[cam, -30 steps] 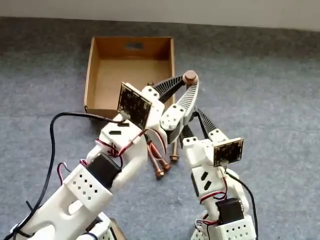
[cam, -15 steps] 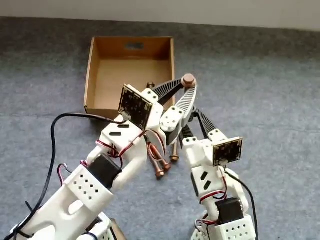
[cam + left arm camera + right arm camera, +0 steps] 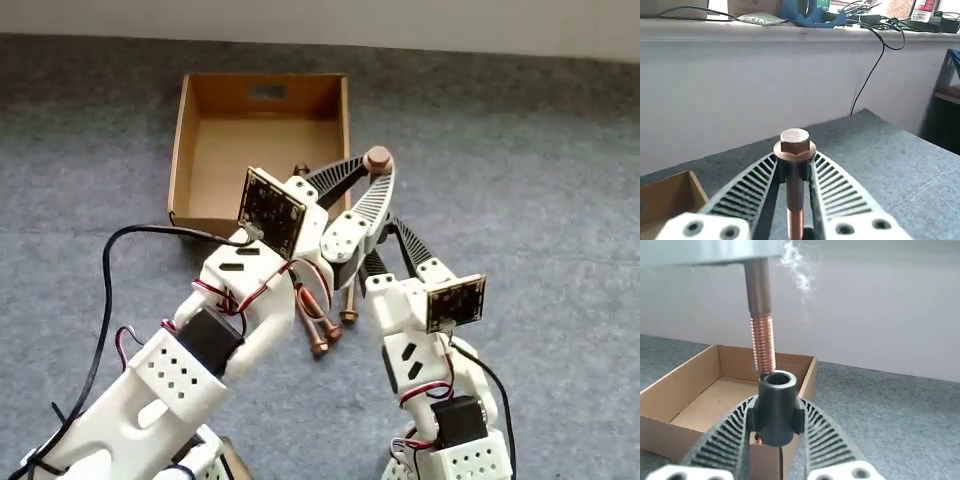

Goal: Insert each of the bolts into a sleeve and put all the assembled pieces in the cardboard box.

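- Bolt (image 3: 794, 195) is hanging upright, head up and thread down. The left end effector (image 3: 795, 167) is pinching it on the shank just under the flanged hex head.
- Sleeve (image 3: 776, 397) is standing upright just below the bolt's threaded end (image 3: 763, 345). The right end effector (image 3: 776, 415) is pinching it around its middle, leaving the bore open at the top.
- Both parts are hovering above the table (image 3: 520, 150), near the corner of the cardboard box (image 3: 185, 150), which is lying open with a bolt piece visible inside.
- Handling, judged: the bolt is looking like solid metal, so stiff, dense for its bulk, and slick on the smooth shank. A grip under the flange is suiting it, since the head cannot slip down through the fingers.
- Handling, judged: the sleeve is looking rigid and light. A mid-body grip is keeping the rim free, but it is likely to tip if the thread catches the edge.
- Right wrist view is showing the thread tip meeting the sleeve rim slightly off the bore centre. Whether it is entering the bore or sitting behind the rim, I cannot tell.
- Left wrist view is showing the head seated on the fingertips, while the sleeve is staying hidden.
- High view is showing several loose bolts (image 3: 320, 325) lying on the table between the arms. The left end effector is covering the sleeve there.
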### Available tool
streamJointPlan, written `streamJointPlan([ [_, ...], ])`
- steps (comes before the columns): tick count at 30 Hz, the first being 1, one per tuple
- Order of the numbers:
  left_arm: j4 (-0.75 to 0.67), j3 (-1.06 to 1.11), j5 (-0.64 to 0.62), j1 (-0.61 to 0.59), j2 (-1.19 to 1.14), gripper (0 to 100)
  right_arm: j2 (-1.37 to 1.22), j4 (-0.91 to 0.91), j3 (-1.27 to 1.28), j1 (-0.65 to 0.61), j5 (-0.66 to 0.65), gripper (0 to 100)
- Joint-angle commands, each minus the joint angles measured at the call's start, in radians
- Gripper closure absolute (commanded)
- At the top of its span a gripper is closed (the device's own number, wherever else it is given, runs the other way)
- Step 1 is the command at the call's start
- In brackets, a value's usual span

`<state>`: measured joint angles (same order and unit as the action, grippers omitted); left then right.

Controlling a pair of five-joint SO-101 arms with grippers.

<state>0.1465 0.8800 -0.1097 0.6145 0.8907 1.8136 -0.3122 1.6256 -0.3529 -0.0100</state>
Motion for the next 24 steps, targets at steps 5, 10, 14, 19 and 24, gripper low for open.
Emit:
streamJointPlan([
  [5,-0.023,-0.058,-0.008,0.048,0.001,99,0.013,0.022,-0.012,-0.004,-0.009,99.3],
  [10,-0.020,-0.056,-0.006,0.047,0.001,99,0.013,0.022,-0.012,-0.004,-0.009,99.3],
  [14,-0.018,-0.047,-0.006,0.047,-0.001,99,0.013,0.022,-0.012,-0.004,-0.009,99.3],
  [19,-0.018,0.005,-0.006,0.044,-0.001,99,0.013,0.022,-0.012,-0.004,-0.009,99.3],
  [24,-0.017,0.015,-0.006,0.005,-0.001,99,0.013,0.022,-0.013,-0.004,-0.009,99.3],
])
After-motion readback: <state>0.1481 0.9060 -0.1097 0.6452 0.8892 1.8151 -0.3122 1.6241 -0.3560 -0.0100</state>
